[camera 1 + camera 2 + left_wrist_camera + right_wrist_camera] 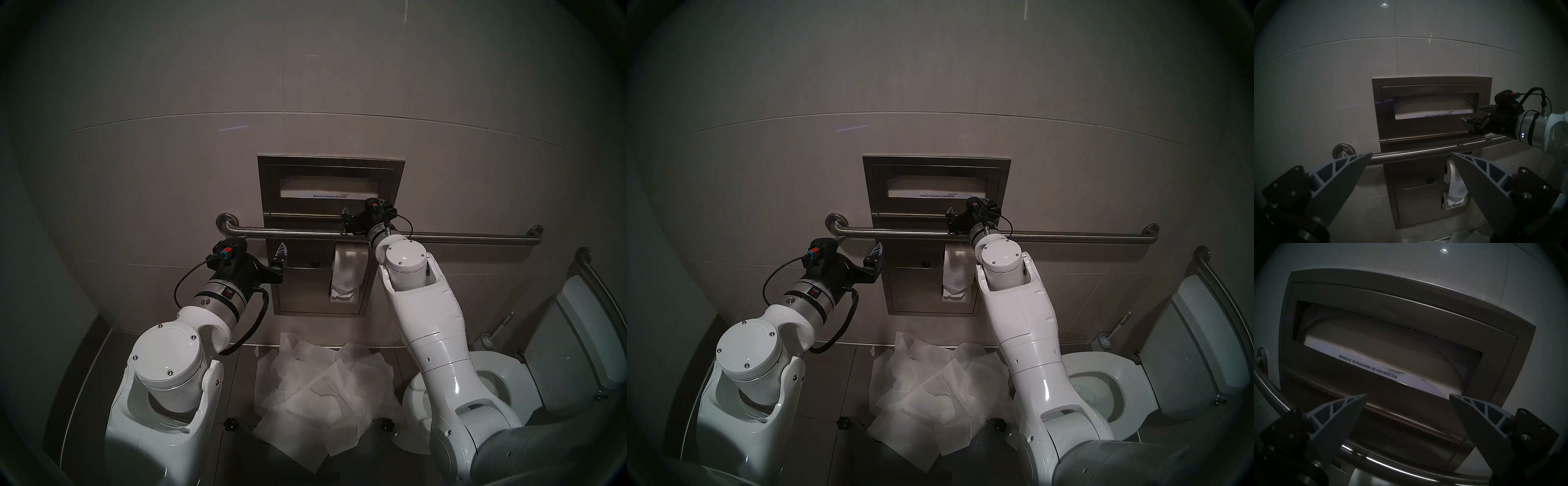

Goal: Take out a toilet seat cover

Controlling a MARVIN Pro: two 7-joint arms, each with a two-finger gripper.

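Observation:
A steel wall dispenser (330, 162) has a wide slot. Folded white toilet seat covers (305, 193) sit in the slot behind a strip with printed text; they also show in the right wrist view (1325, 348) and the left wrist view (1423, 113). No single sheet stands out. My right gripper (363, 207) is open and empty at the slot's lower right corner (1407, 394), just above the grab bar (305, 232). My left gripper (859, 242) is open and empty below the bar, left of the dispenser's lower panel (1411, 153).
A toilet paper roll (346, 268) hangs in the lower panel. A heap of white sheets (322, 390) lies on the floor below. The toilet (509, 366) stands at the right, with a brush (488, 339) and a second grab bar (597, 281).

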